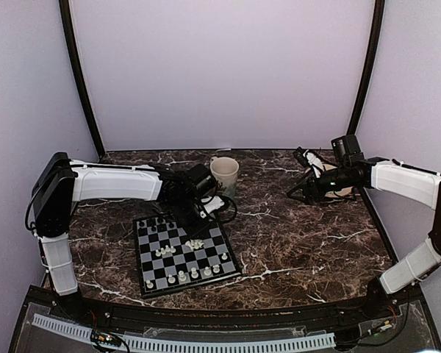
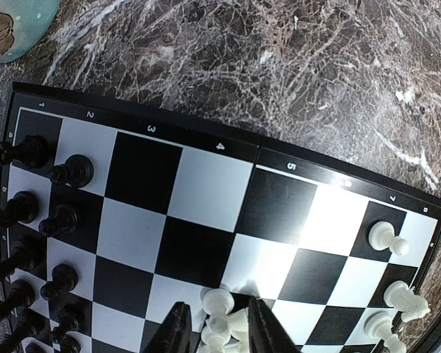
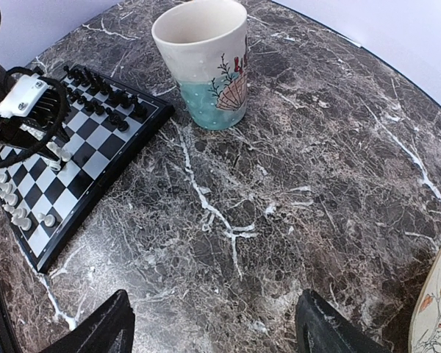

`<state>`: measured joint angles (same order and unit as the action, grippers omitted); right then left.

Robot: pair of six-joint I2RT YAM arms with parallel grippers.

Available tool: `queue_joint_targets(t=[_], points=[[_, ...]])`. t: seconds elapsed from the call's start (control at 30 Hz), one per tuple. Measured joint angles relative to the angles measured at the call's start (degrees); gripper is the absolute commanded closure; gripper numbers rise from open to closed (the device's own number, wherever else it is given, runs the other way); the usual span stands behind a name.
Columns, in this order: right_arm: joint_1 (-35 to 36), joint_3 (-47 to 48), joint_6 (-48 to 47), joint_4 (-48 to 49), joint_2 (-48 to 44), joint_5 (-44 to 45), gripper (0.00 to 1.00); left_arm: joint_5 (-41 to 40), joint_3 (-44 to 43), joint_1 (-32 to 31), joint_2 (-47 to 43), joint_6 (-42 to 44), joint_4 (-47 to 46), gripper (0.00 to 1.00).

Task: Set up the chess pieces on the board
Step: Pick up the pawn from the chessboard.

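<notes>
Left end effector [image 2: 220, 337] low over the small square black-and-grey checked board [image 2: 184, 132]; right end effector [image 3: 217, 338] hovering off to the side.

The left one's 2 dark fingers [image 2: 175, 334] stand narrowly apart with a cluster of tiny white chess pieces [image 2: 219, 312] between them; whether they pinch a piece I cannot tell. Seen from its wrist, tiny black chess pieces [image 2: 59, 220] stand in 2 rows to its left, and 3 more white ones near the board's edge to its right. The right one's fingers are wide apart, nothing between them, above the dark white-veined marble surface [image 3: 316, 184]. A cream and teal ceramic mug [image 3: 206, 66] stands ahead of it, and the board lies ahead and to its left.
</notes>
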<state>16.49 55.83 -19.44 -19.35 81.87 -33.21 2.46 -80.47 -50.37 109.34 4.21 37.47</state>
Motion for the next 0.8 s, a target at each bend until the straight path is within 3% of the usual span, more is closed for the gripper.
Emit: queue_joint_targets(t=[0.23, 0.47, 0.8], points=[[0.0, 0.0, -0.02, 0.0, 0.02, -0.02, 0.25, -0.66, 0.0, 0.37, 0.63, -0.44, 0.09, 0.78], [0.0, 0.0, -0.02, 0.0, 0.11, -0.02, 0.25, -1.11, -0.02, 0.66, 1.68, -0.44, 1.29, 0.79], [0.0, 0.0, -0.02, -0.02, 0.55, -0.09, 0.25, -0.9, -0.11, 0.68, 2.1, -0.44, 2.47, 0.92]])
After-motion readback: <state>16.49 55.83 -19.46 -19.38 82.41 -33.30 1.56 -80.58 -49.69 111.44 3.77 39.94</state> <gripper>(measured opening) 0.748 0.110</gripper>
